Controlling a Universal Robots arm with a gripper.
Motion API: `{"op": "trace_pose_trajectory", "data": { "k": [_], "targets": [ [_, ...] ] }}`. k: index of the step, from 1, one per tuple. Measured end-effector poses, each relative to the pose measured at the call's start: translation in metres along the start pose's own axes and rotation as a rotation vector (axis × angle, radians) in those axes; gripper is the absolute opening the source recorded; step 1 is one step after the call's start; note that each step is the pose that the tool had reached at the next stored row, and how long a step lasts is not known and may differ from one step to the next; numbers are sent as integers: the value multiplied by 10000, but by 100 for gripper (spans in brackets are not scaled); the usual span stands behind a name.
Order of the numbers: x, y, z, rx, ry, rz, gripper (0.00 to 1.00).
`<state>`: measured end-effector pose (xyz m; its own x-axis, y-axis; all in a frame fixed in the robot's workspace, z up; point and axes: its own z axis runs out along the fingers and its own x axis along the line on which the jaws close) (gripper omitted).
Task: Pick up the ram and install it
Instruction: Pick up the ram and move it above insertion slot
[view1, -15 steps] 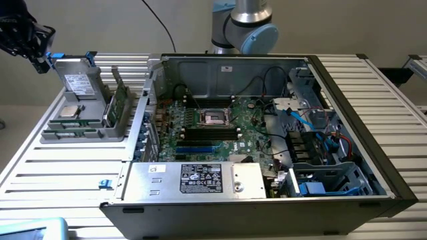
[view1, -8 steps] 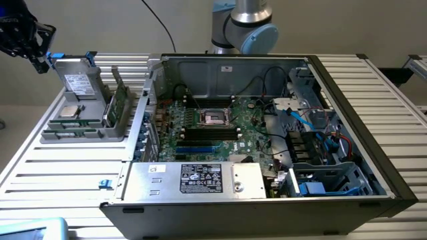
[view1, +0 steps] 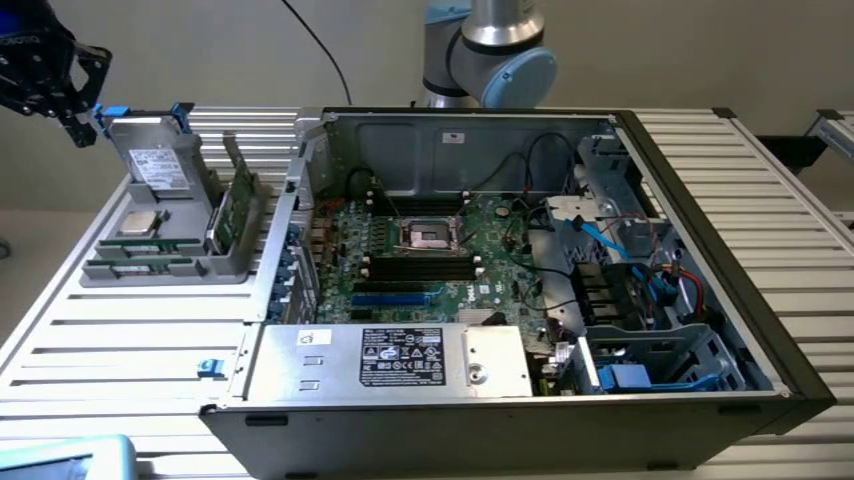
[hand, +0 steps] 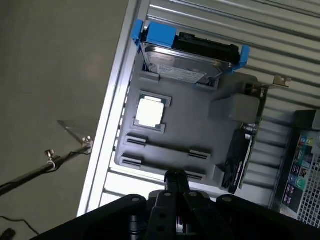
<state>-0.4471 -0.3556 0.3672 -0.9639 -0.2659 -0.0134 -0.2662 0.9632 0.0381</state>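
My black gripper (view1: 78, 120) hangs at the exterior view's far left, above and just outside the grey parts holder (view1: 200, 262). In the wrist view its fingertips (hand: 175, 179) meet, shut on nothing, over the holder's near edge (hand: 210, 130). A thin dark stick, seemingly the ram (hand: 167, 148), stands edge-on in a slot of the holder, just ahead of the fingertips. The open computer case (view1: 694, 190) lies to the exterior view's right. On its green motherboard (view1: 400, 290), black memory slots (view1: 420, 266) sit beside the processor socket (view1: 430, 235).
The holder also carries a silver drive with blue tabs (view1: 158, 165) (hand: 185, 62), a square processor chip (view1: 138, 222) (hand: 149, 112) and an upright expansion card (view1: 238, 210) (hand: 240, 155). The power supply (view1: 387, 357) and cables (view1: 601, 250) crowd the case. The slatted table's edge (hand: 112, 135) borders bare floor.
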Motion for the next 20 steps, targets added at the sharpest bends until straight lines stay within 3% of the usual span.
{"op": "trace_pose_trajectory", "data": {
  "k": [20],
  "targets": [
    [0, 0, 1, -49, 138, -3633, 11]
  ]
}}
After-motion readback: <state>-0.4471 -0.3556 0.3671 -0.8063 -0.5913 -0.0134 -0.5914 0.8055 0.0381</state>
